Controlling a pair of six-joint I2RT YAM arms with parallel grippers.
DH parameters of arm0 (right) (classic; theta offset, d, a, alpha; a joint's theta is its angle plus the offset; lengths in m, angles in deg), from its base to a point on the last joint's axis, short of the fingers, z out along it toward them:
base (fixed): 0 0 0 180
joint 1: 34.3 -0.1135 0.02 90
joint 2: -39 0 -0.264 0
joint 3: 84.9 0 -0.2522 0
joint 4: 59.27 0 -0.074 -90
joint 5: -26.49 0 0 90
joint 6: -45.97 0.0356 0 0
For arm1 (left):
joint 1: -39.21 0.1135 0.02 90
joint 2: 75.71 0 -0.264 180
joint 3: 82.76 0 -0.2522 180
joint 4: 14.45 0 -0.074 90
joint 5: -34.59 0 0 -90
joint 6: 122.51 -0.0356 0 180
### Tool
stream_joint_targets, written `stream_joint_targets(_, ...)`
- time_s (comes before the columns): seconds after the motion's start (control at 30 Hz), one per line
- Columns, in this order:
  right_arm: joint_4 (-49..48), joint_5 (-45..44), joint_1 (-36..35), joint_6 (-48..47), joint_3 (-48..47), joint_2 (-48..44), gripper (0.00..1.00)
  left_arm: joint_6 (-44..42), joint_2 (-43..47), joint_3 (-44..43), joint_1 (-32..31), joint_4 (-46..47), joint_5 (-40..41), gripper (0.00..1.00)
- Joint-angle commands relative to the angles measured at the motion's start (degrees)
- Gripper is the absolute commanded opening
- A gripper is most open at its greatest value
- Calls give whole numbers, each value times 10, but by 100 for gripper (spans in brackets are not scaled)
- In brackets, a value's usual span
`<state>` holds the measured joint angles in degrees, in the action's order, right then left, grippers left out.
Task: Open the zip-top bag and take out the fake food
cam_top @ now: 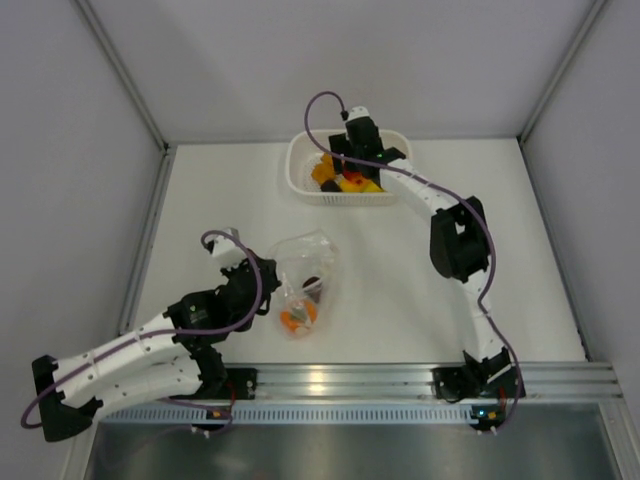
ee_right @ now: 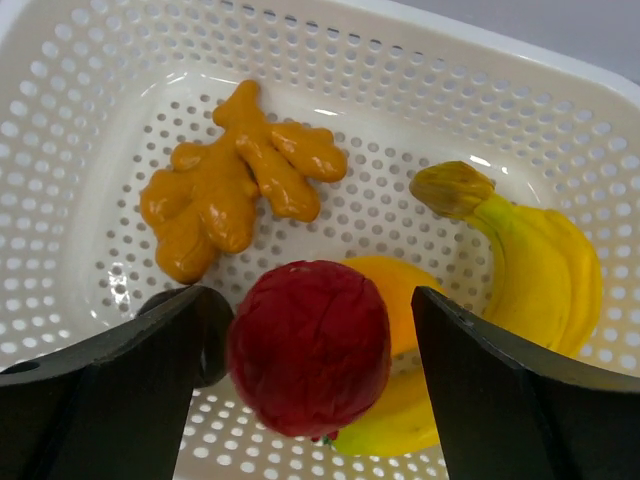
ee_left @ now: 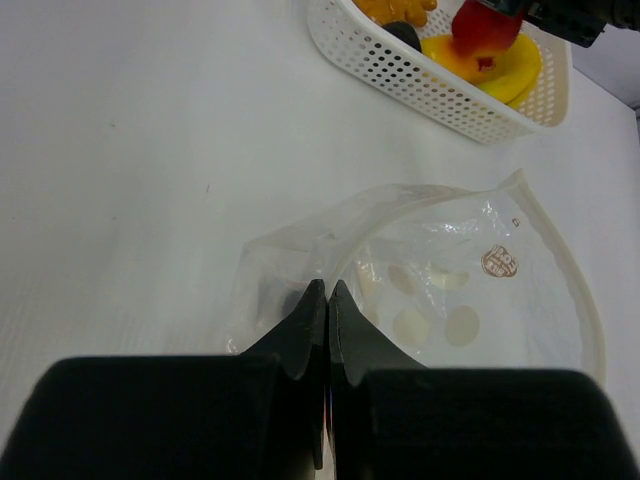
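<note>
Far side: right gripper (ee_right: 310, 300) over the white basket (ee_right: 80, 100), jaws wide, red fruit (ee_right: 308, 345) between them with a gap. Nearer, left gripper (ee_left: 327, 290) pinched tight on the zip-top bag (ee_left: 450, 270) at its left edge.

My left gripper (ee_left: 327, 296) has its jaws pressed together on the near rim of the zip-top bag (ee_left: 450, 250), whose mouth stands open, white dots showing through the crinkled film. A dark lump (ee_left: 290, 300) sits inside, just left of my fingertips. Farther off on the white table (ee_left: 130, 150), the perforated basket (ee_left: 400, 75) holds a banana (ee_left: 515, 70), a red fruit (ee_left: 485, 28), a dark purple piece (ee_left: 403, 33) and an orange bit (ee_left: 395, 8).
</note>
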<state>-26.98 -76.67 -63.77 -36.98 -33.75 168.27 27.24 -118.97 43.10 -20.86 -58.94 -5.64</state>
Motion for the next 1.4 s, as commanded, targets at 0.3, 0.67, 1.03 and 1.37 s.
stream_joint_targets(0.3, -30, 28, 4, -20, -4, -92, 99, -13, 1, -12, 2, -1, -20, 0)
stream_joint_targets(0.67, 26, 255, 14, 82, 148, -314, 82, 0, -47, -61, 2, -1, -28, 0)
stream_joint_targets(1.03, 32, 247, -136, 168, 392, -528, 64, 60, -68, -80, 1, -2, -5, 0)
stream_joint_targets(1.37, 44, 6, -318, 250, 406, -478, 52, 121, -67, -70, 0, -1, 7, 0)
